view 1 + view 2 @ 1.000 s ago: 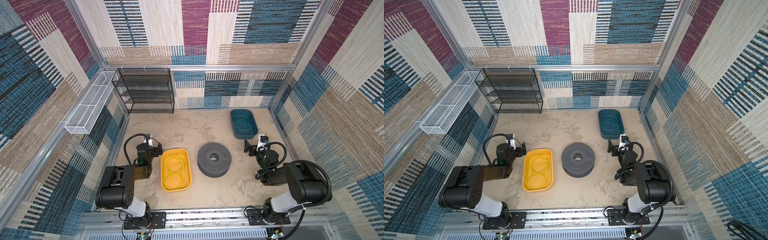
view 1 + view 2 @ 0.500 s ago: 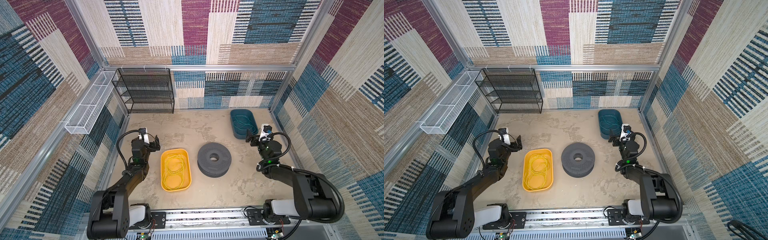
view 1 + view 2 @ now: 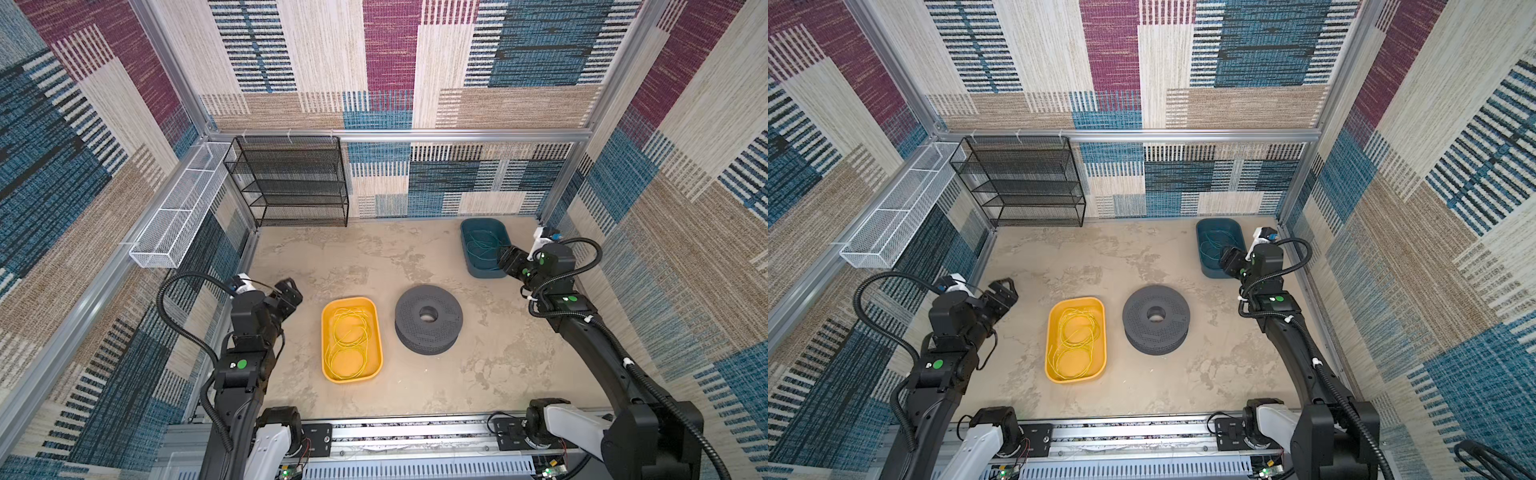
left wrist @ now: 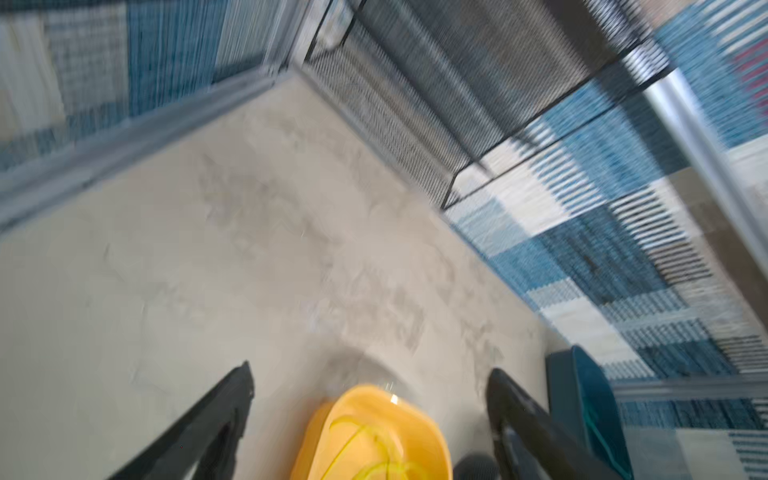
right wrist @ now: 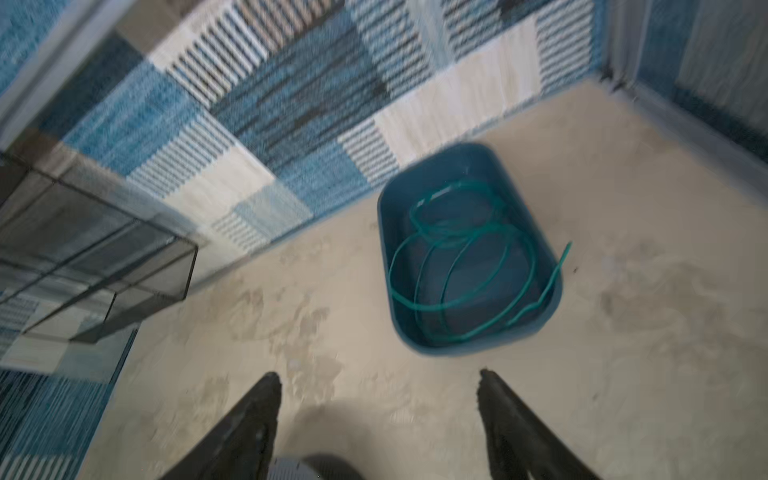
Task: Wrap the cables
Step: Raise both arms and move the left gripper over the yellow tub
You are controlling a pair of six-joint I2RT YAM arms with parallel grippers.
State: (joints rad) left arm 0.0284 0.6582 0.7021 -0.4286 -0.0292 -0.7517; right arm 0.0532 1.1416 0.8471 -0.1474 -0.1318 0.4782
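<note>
The cables (image 3: 348,340) (image 3: 1075,338) are thin yellow cords lying in loose loops inside a yellow tray (image 3: 330,374) (image 3: 1052,372) at the front centre of the floor. In the left wrist view the cables (image 4: 365,440) and the tray's rim (image 4: 374,390) show blurred. My left gripper (image 3: 289,290) (image 3: 1005,287) (image 4: 370,369) hangs open and empty, up and to the left of the tray's far end. My right gripper (image 3: 505,259) (image 3: 1229,262) (image 5: 378,374) is open and empty, by the near right corner of a blue tray (image 3: 465,232) (image 3: 1202,232).
The blue tray (image 5: 469,149) holds a looped teal cord (image 5: 457,245), one end over its rim. A dark grey perforated spool (image 3: 428,320) (image 3: 1156,320) lies flat beside the yellow tray. A black mesh shelf (image 3: 291,183) stands at the back left, with a white wire basket (image 3: 178,212) on the left wall.
Both arms have unfolded from a low folded pose and risen. The right gripper has moved back toward the blue tray. The left gripper has lifted near the yellow tray's far left.
</note>
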